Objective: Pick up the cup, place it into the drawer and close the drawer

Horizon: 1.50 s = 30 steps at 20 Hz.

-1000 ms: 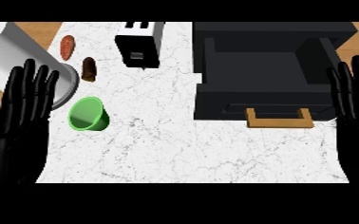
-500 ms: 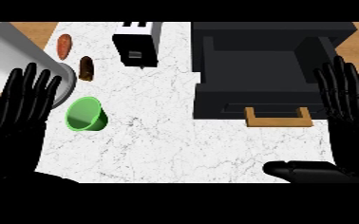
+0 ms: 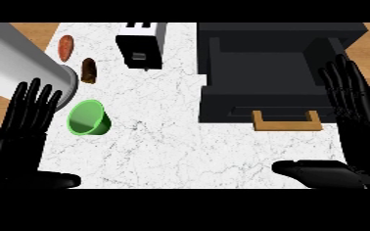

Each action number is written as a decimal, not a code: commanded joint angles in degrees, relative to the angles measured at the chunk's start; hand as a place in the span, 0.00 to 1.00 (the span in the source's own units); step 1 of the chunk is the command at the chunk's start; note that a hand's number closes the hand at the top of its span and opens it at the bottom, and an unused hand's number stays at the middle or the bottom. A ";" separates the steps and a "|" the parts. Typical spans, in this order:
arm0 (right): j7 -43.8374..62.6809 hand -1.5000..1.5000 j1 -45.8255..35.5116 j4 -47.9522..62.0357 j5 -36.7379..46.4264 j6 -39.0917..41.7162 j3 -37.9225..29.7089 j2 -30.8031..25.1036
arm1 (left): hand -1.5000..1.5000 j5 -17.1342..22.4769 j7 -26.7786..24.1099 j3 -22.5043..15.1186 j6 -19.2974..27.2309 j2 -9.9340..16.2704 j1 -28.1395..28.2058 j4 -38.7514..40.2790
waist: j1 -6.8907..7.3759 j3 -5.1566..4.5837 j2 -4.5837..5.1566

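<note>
Head view. The cup [image 3: 89, 118], green and lying on its side with its mouth toward the upper left, rests on the table [image 3: 173, 142] at the left of the frame, just right of the left hand [image 3: 29, 120]. That hand shows at the left edge with its fingers [image 3: 45, 100] straight and slightly spread, pointing up the frame; it holds nothing, and whether it touches the cup cannot be told. The right hand [image 3: 345, 98] stands at the right edge beside the drawer [image 3: 264, 85], its fingers likewise straight and spread, its thumb [image 3: 318, 172] lying across the lower right corner. Compared with half a second ago, the left hand sits a little further down the frame; the cup and drawer have not moved. The drawer, a dark open box with a wooden handle [image 3: 286, 121] on its near face, fills the upper right. A toaster [image 3: 142, 46], two brownish food items [image 3: 78, 58] and a grey cylinder [image 3: 33, 66] occupy the upper left. Judged from this, the task stands at its start: the cup is not yet grasped, and the left hand is the nearer one to take it.
</note>
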 commanded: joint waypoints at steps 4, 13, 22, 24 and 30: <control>-0.97 0.00 -1.15 2.84 1.63 0.10 0.79 0.89 | 0.00 -3.33 -8.46 5.45 -2.60 2.18 0.53 12.97 | 0.02 -0.01 0.05; -2.60 0.00 -0.49 3.52 0.70 1.28 -1.04 1.05 | 0.00 -10.61 -17.64 7.10 0.10 2.93 -5.49 31.05 | -0.25 -0.02 0.05; -2.12 0.00 -3.71 5.39 -0.04 2.02 -2.75 0.44 | 0.00 -14.56 -33.63 9.91 -0.99 6.68 -11.92 56.72 | -0.22 -0.03 0.06; -7.51 0.00 0.85 5.84 1.74 1.97 -1.10 2.37 | 0.00 -13.96 -36.34 10.39 -1.15 5.85 -12.02 59.85 | -0.30 -0.02 0.07; -3.46 0.00 -2.46 5.51 0.96 2.87 -2.16 0.78 | 0.00 -15.84 -47.95 12.44 -2.67 10.76 -24.06 83.07 | -0.72 -0.09 0.20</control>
